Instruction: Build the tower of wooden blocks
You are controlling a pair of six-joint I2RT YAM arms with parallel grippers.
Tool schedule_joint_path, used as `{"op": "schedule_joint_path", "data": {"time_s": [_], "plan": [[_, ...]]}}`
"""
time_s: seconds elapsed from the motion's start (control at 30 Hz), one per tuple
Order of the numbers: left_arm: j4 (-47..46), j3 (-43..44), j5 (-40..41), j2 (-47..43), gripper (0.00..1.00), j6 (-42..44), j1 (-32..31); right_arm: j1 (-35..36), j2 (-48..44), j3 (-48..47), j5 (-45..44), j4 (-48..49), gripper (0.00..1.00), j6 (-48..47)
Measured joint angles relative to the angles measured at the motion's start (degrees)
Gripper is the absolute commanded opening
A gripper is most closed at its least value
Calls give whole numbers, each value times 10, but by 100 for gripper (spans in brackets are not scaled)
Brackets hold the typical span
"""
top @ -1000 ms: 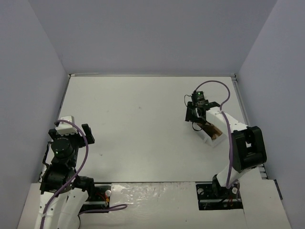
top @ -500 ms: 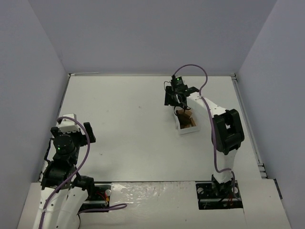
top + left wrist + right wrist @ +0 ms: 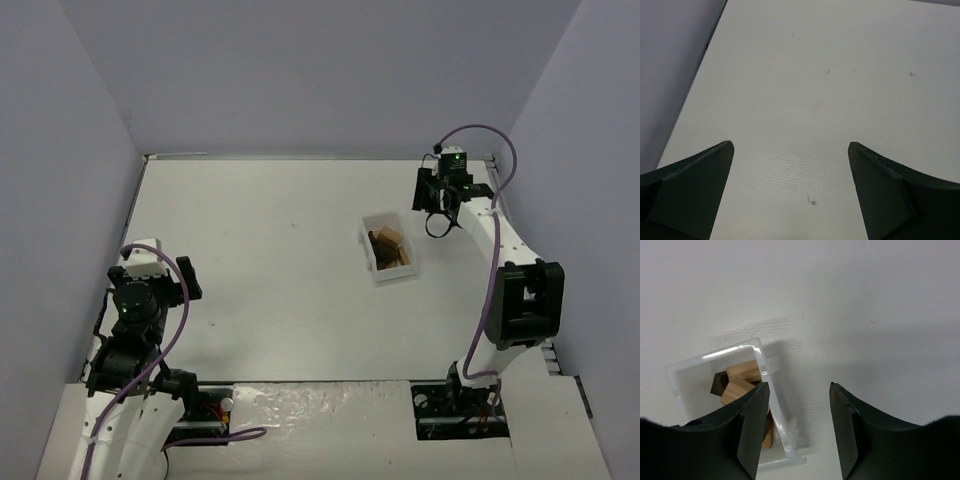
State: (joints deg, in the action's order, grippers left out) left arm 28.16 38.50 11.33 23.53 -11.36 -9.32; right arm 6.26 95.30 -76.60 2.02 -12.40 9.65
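Note:
Small dark brown and light tan wood blocks [image 3: 387, 247] lie jumbled inside a white tray [image 3: 372, 222] right of the table's middle. In the right wrist view the blocks [image 3: 738, 381] show in the tray [image 3: 774, 396] at the lower left, partly hidden by my left finger. My right gripper [image 3: 437, 212] is open and empty, raised to the right of the tray and apart from it; it also shows in the right wrist view [image 3: 797, 395]. My left gripper [image 3: 170, 281] is open and empty over bare table at the near left; it also shows in the left wrist view [image 3: 790, 150].
The white table is walled on the left, back and right. A raised rim [image 3: 320, 157] runs along the far edge. The right arm [image 3: 522, 300] reaches up along the right side.
My right gripper has let go of the tray and moved right and back, away from it. The tray with the blocks stays where it was set down. The left arm has barely moved.

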Motion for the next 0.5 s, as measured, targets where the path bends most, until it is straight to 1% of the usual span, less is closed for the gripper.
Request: {"op": "schedule_joint_path", "data": {"time_s": [0.1, 0.23, 0.5], "plan": [[0, 0, -4, 0, 97, -2, 0, -14, 3, 12, 18, -1, 46, -19], [0, 0, -9, 4, 97, -4, 0, -15, 27, 15, 56, -3, 42, -37], [0, 0, -14, 5, 97, -4, 0, -14, 76, 14, 120, -3, 39, -59]]}}
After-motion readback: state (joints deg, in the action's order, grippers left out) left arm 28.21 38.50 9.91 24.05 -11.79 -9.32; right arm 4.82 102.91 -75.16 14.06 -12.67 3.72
